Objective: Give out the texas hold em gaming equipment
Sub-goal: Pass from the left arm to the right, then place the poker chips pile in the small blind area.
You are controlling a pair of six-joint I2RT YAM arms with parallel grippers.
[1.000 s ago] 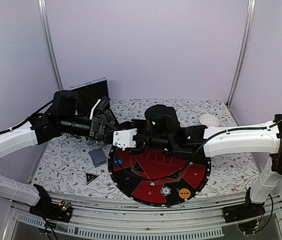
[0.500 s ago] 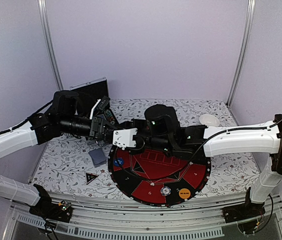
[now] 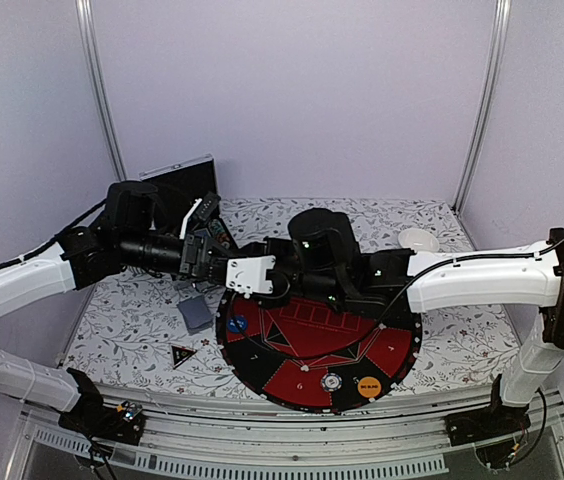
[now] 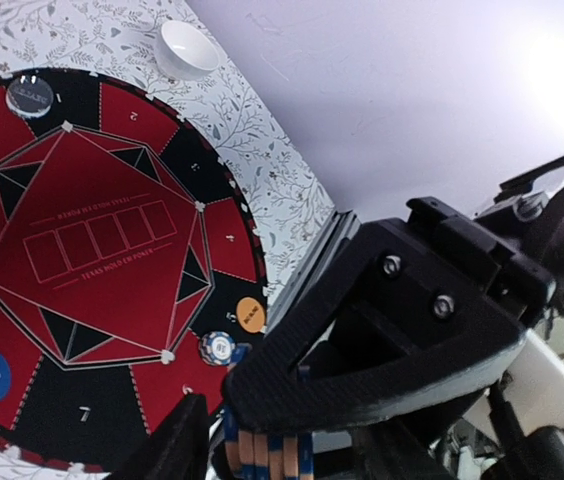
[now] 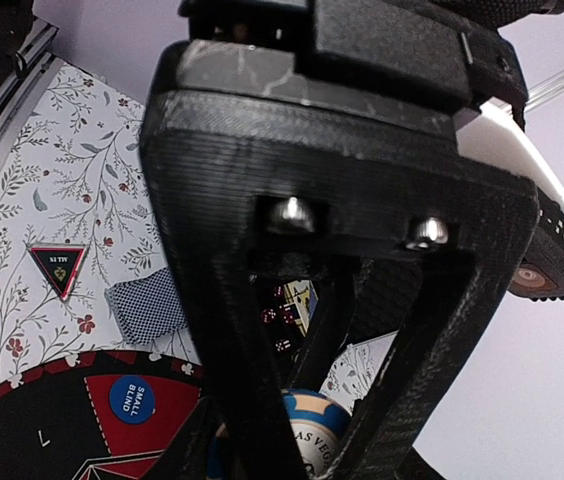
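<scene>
Both arms meet over the far-left rim of the round red-and-black mat (image 3: 307,395), noses practically touching. The stack of poker chips (image 4: 267,458) is up in the air right between them, not down on the table (image 3: 122,320).

From the right wrist cam you look onto the top chip's face, sitting snug between the fingers of the right hand (image 3: 287,283), so that one looks clamped on the stack. The left hand (image 3: 262,278) has its fingers apart. In its own cam the stack shows edge-on, with a sliver of gap beside the finger (image 4: 182,445) on the left.

Rest of the gear:
- The deck of cards (image 3: 195,314) lies on the table just off the mat's left edge.
- The black triangular marker (image 3: 183,354) is a bit nearer the arm bases.
- On the mat, the blue small-blind button (image 3: 237,324) sits by the left rim.
- The orange button (image 3: 368,385) is by the near rim, with a single chip (image 3: 332,382) just beside it.
- The black case (image 3: 177,185) stands back left, and a white bowl (image 3: 419,240) back right.
</scene>
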